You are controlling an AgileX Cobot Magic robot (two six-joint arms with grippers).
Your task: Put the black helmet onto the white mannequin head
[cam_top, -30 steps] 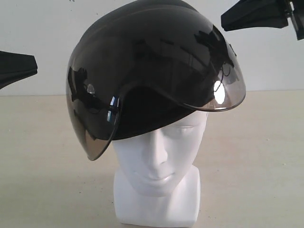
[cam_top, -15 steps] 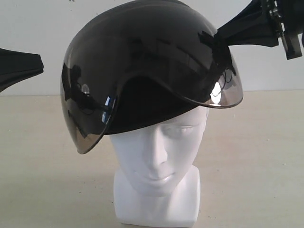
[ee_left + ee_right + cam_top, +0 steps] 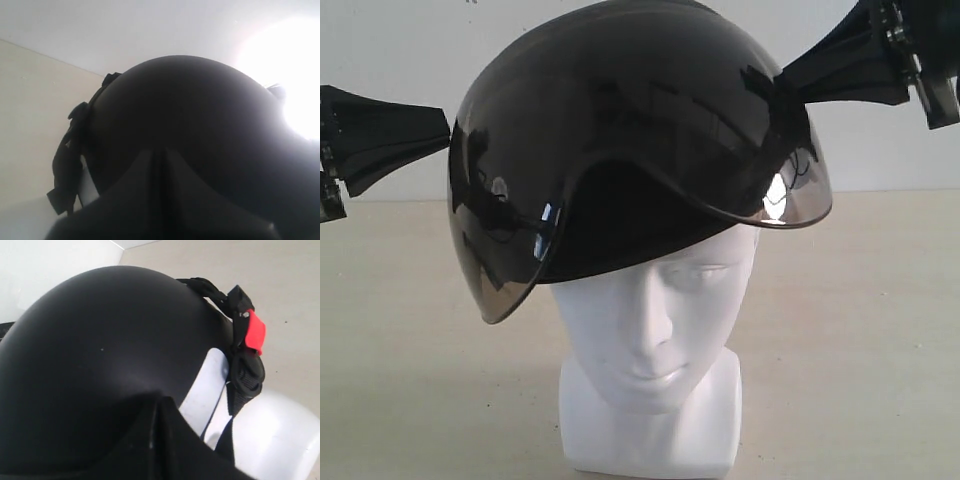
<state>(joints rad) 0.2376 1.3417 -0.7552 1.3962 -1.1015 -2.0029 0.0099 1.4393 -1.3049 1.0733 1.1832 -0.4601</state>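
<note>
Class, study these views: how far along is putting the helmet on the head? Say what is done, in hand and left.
Done: the helmet sits on the head, covering the crown. In hand: the left gripper and right gripper, both shut, have their tips at its sides. Left: it sits askew, visor dipping to one side, so probably level it, then back off.

The left end effector (image 3: 445, 136) and right end effector (image 3: 788, 78) are matte black wedges tapering to narrow tips. Small silvery screws (image 3: 894, 35) and a grey bracket (image 3: 938, 98) mark the right one's wide base.
</note>
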